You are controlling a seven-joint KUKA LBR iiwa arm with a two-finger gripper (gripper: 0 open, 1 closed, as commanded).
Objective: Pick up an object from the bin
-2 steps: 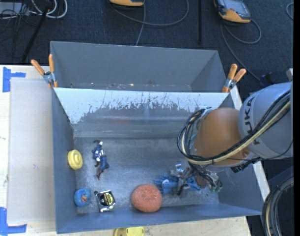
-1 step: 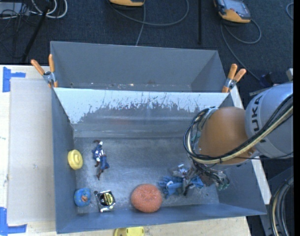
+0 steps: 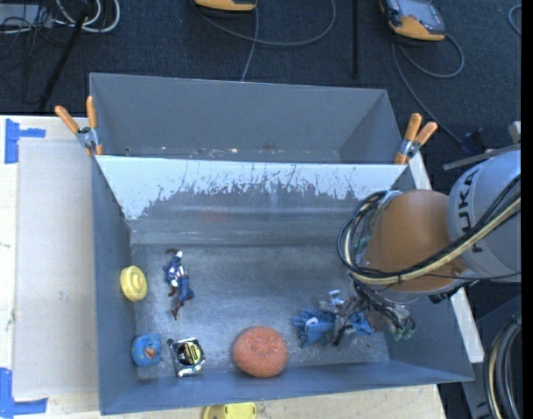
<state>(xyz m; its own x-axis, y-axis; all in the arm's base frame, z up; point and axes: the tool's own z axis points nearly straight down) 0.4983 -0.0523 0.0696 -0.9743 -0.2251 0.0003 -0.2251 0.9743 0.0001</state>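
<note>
Status check: claw [image 3: 360,315] down low by the jumbled blue toy [image 3: 317,327]

The arm is seen coming in from the right. Its rounded orange cover [image 3: 413,234] and a loop of black cables [image 3: 353,234] are hung over the right end of the grey bin [image 3: 249,212]. The claw is tucked under that cover, low over the bin floor in the lower right part of the view. Whether it's spread wide or pinched narrow can't be told, since most of it is lost in shadow and clutter.

The blue toy, a small tangle of blue plastic bits with something dark mixed in, is found on the floor just to the claw's left. Touching or only very close? That can't be settled from this angle.

The rest is scattered along the lower edge and left side, all well apart from the claw:
- a round orange-red ball [image 3: 259,351] is set left of the blue toy, near the front wall
- a black and yellow tape measure [image 3: 187,355] is laid further left
- a round blue piece [image 3: 146,349] is parked just beside the tape measure, in the lower left corner
- a round yellow piece [image 3: 133,283] is placed above that, by the left wall
- a little blue figure [image 3: 175,283] is laid just to the right of the yellow piece
</note>
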